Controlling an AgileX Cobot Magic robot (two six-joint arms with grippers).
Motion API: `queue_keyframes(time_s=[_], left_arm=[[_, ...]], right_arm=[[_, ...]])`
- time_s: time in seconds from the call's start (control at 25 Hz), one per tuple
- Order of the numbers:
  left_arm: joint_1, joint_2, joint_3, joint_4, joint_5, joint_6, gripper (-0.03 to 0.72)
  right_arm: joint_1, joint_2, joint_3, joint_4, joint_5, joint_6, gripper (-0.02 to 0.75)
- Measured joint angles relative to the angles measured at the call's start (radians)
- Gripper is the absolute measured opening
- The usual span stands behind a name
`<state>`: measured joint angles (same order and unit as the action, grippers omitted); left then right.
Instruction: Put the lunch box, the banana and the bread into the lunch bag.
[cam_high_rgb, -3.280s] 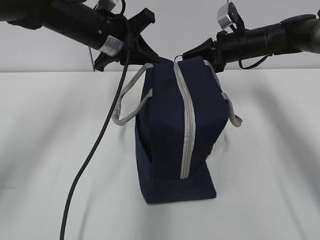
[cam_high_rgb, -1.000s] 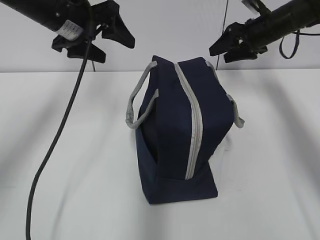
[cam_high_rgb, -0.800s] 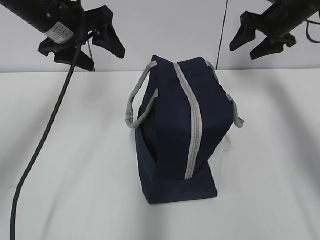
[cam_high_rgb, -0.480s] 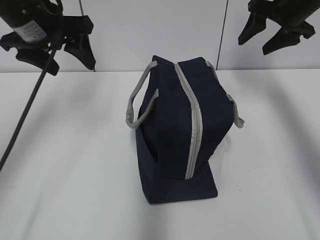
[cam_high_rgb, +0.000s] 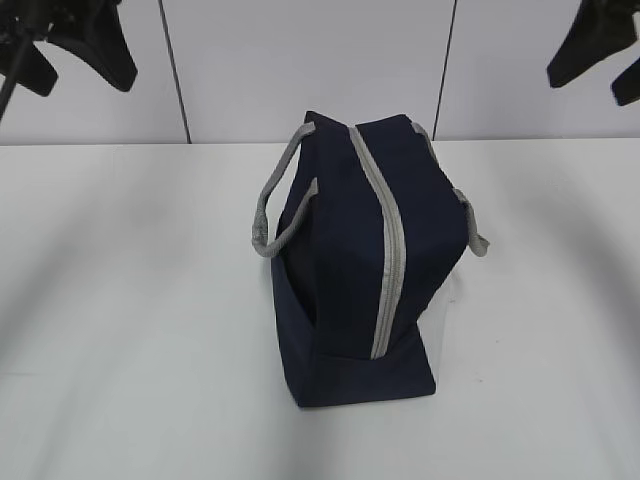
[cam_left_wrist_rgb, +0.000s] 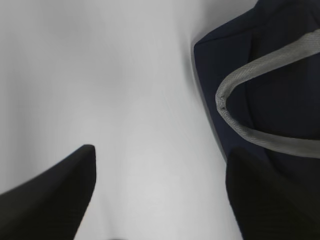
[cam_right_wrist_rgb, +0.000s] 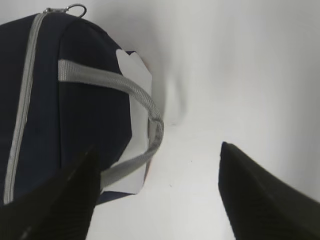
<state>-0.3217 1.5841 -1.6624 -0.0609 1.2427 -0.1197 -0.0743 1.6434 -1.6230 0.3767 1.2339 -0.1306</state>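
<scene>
Now | white table (cam_high_rgb: 120, 300): zipped lunch bag (cam_high_rgb: 350, 250) | pale panelled wall (cam_high_rgb: 300, 60) | both arms' fingers (cam_left_wrist_rgb: 55, 200) spread, empty

A white counter (cam_high_rgb: 130, 330) fills the lower part of the exterior view, smooth and matte, with soft grey shadows falling across it on both sides and a darker one close around the middle. Its far edge meets a pale wall (cam_high_rgb: 300, 70) in a straight horizontal line. The wall is made of flat light panels, split by two thin dark vertical seams (cam_high_rgb: 176, 70), one left of centre and one right of centre, the right one leaning slightly. In both wrist views the same white counter shows as a plain, slightly blurred surface with faint shading and no marks that can be made out.
</scene>
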Motion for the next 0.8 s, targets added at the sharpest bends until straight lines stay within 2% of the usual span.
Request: queue_keyframes(time_s=[0.24,0.52,0.8], left_arm=[[-0.013,-0.156,0.105,0.003,0.003,0.0,0.532],[-0.013,-0.376,0.372,0.05,-0.025,-0.001,0.532],[-0.038,-0.662,0.629,0.09,-0.108,-0.001,0.532]], right_arm=[[0.0,-0.305,0.184,-0.096,0.01,-0.004,0.561],[0.0,-0.586,0.397,-0.106,0.01,-0.002,0.561],[0.0,-0.864,0.658,-0.106,-0.073,0.022,0.561]])
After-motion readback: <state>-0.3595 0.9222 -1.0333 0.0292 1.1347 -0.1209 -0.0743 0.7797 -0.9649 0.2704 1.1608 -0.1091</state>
